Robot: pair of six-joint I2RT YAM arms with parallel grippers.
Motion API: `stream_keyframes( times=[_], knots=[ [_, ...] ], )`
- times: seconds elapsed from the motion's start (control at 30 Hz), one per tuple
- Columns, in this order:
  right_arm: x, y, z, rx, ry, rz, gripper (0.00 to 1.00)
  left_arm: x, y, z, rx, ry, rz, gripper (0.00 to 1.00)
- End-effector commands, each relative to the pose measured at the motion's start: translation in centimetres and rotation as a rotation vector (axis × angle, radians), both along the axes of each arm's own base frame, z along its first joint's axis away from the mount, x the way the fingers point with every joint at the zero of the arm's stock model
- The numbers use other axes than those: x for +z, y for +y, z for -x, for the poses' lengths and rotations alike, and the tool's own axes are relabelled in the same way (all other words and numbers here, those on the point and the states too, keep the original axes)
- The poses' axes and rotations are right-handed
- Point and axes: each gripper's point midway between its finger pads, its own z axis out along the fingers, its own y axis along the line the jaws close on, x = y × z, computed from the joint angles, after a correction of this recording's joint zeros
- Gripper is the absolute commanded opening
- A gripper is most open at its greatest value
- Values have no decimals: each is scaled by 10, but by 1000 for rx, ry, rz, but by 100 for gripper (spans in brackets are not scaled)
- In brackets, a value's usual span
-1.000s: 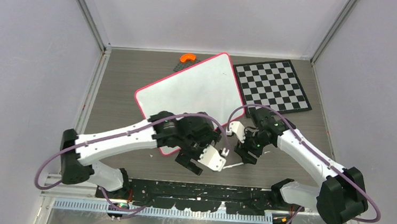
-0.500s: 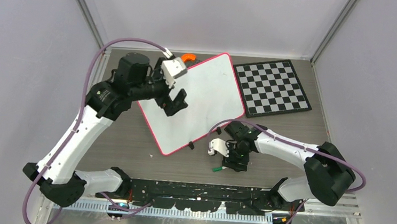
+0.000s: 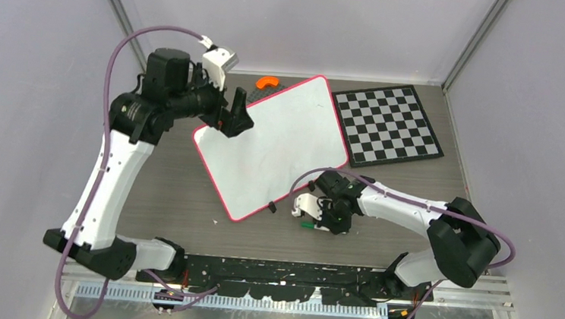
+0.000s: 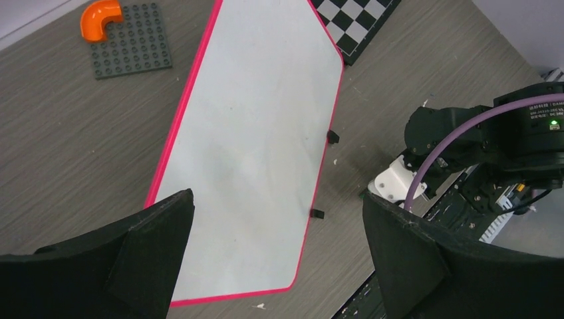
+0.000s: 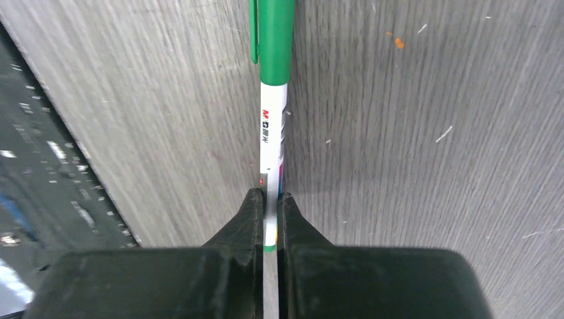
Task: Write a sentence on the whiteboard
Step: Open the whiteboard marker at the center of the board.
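Green marker (image 5: pixel 274 100) lies on the table (image 3: pixel 177 197), pinched by the right gripper (image 5: pixel 269 206), near the blank whiteboard (image 3: pixel 281 144). The left gripper (image 3: pixel 235 116) hangs wide. Pickup step; next probably lifting and uncapping.

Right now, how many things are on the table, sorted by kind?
Boards: 2, the whiteboard and the chessboard
Markers: 1, the green marker
Toy pieces: 2, the grey studded plate and the orange elbow
Total: 5
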Motion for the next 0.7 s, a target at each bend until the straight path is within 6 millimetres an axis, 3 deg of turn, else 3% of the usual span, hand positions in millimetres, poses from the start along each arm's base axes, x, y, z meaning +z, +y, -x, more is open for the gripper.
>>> stream_keyframes(
  times=[0.0, 0.2, 0.3, 0.4, 0.5, 0.67],
  knots=[
    [56, 29, -2, -93, 31, -175, 0, 7, -4, 3, -78, 69, -15, 100],
    [142, 47, 10, -207, 163, -408, 1, 15, -26, 42, -440, -9, -7, 100],
    [170, 50, 15, -276, 253, -497, 0, 9, -33, 53, -515, -4, 23, 99],
    [200, 61, 36, -265, 413, -573, 0, -9, -54, 79, -676, -8, -50, 97],
    [217, 70, 54, -262, 555, -618, 0, -42, -66, 114, -880, -46, -301, 92],
    [224, 71, 61, -257, 597, -642, 0, -72, -78, 132, -1070, -238, -533, 86]
  ],
)
